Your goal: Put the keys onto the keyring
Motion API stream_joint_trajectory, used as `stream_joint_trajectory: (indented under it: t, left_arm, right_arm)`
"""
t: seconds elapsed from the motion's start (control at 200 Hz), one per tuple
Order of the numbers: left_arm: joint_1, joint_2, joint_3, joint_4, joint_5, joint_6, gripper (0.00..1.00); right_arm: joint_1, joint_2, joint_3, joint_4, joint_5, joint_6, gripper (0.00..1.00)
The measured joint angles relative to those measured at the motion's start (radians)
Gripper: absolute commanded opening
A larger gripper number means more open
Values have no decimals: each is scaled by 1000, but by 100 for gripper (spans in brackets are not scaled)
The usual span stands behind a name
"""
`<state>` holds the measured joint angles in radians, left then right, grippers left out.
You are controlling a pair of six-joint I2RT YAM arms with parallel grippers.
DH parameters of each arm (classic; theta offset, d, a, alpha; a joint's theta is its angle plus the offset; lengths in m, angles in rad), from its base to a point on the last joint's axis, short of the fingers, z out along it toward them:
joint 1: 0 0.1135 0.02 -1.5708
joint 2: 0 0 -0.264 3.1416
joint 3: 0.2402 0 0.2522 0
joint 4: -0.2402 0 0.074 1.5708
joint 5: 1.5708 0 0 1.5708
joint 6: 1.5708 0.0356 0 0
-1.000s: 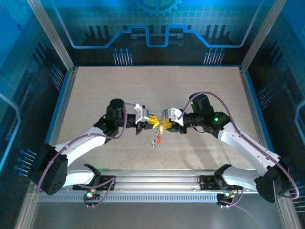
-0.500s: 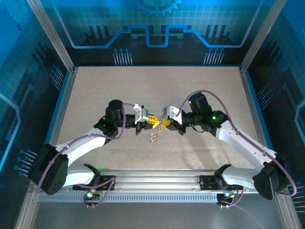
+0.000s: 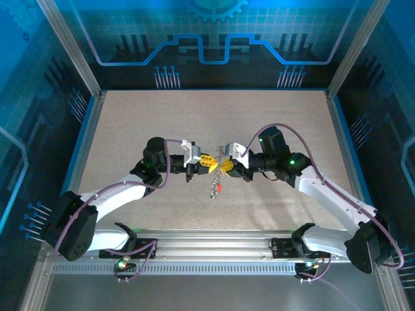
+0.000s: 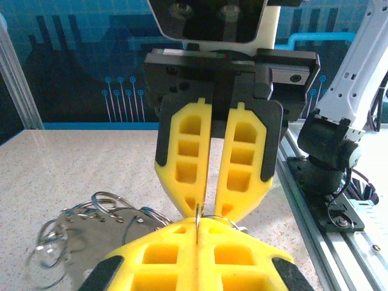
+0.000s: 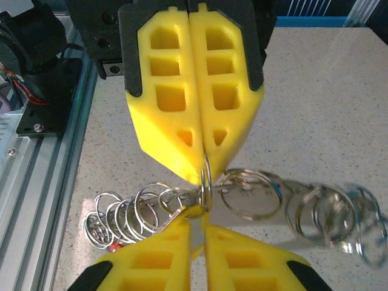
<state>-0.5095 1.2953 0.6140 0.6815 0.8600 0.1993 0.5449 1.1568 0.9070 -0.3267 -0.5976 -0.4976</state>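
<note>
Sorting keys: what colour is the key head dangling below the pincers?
Key head is red; top external view.

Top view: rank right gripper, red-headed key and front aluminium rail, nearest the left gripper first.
1. Right gripper: fingers tip to tip with the left gripper, on its right.
2. Red-headed key: just nearward, by the keyring's chain.
3. Aluminium rail: farthest, along the near edge.

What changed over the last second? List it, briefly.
The right arm's elbow shifted slightly left; the dangling chain and red-headed key swayed slightly right. Nothing taken or released: left pincer stays pinched on the keyring, right pincer's fingers are slightly apart.
</note>
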Motion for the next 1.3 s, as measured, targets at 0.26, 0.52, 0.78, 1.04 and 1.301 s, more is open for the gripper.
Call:
stream_joint_trajectory:
  t: [0.26,0.52,0.78,1.04,1.301]
  left_arm:
    - [0,0,-10,24,-2,-22,0]
    - [0,0,-11,43,-2,-41,0]
    - [0,0,-11,62,-2,-49,0]
    - [0,4,-11,86,-2,-72,0]
    - [0,19,-17,118,-2,-96,0]
  right_arm:
    - [-29,-62,-10,8,19,-13,20]
    - [-29,-63,-10,33,-26,-23,22]
    - [-12,-8,-10,40,-32,-23,21]
    - [2,3,-10,51,-36,-22,18]
    - [4,-1,-10,59,-35,-23,22]
